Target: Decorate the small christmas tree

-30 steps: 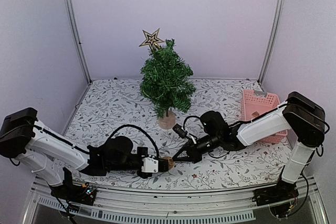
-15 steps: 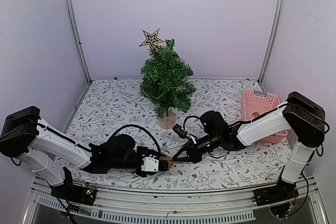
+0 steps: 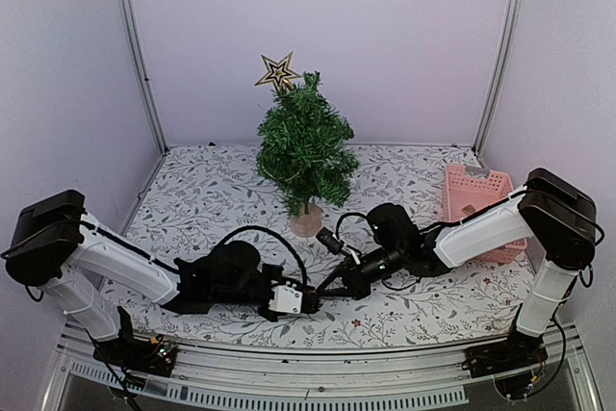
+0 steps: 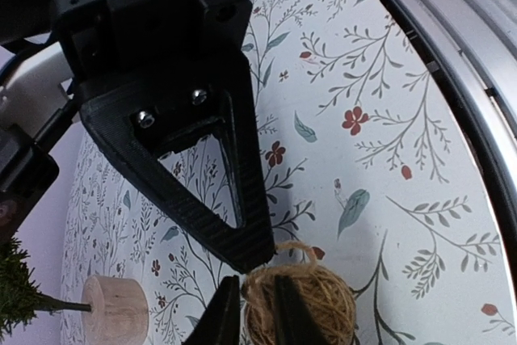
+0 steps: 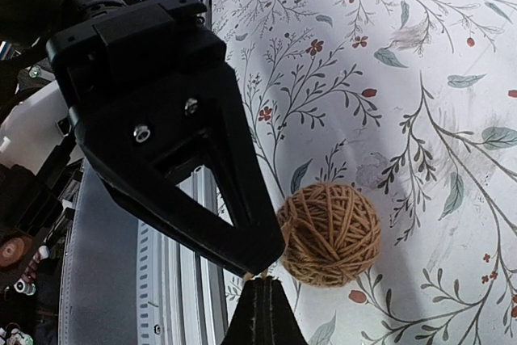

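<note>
My left claw (image 4: 250, 318) is narrow. Its two fingertips stand on either side of the edge of a twine ball (image 5: 329, 233), and I cannot tell if they really press it. My right claw (image 5: 252, 288) is closed tight, with its tip just beside the same ball; perhaps it pinches a thin loop, but this is too small to see. The ball is held up above the flowered counter (image 3: 221, 199), near its front edge. Farther back, the small christmas tree (image 3: 306, 146) stands upright on its wooden disc, with a star (image 3: 277, 71) beside its top. A pink basket (image 3: 476, 201) sits at the right.
</note>
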Available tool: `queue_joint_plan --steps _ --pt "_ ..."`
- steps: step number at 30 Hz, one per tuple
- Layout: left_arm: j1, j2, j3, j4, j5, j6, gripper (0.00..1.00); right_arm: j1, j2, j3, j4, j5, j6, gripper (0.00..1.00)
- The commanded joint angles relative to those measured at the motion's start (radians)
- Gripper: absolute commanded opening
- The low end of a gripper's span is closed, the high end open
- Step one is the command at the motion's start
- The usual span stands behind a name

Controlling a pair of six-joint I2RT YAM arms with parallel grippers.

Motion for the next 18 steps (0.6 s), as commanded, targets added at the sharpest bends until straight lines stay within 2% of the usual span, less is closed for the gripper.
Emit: queue_joint_plan --steps 1,5,13,18 --pt "0.01 0.005 0.022 -0.04 0.031 0.008 0.1 -0.004 -0.005 0.008 0.011 -0.014 -0.016 0.0" --pt "0.01 0.0 0.029 -0.07 0.044 0.003 0.0 -0.003 -0.008 0.005 0.01 -0.012 -0.019 0.0" --pt "0.01 -0.063 0.009 -0.051 0.015 -0.085 0.0 -0.003 -0.014 -0.005 0.004 0.002 -0.016 0.02" --pt "0.016 -0.103 -0.035 0.008 -0.021 -0.17 0.0 -0.014 -0.035 -0.023 0.014 0.035 -0.01 0.33"
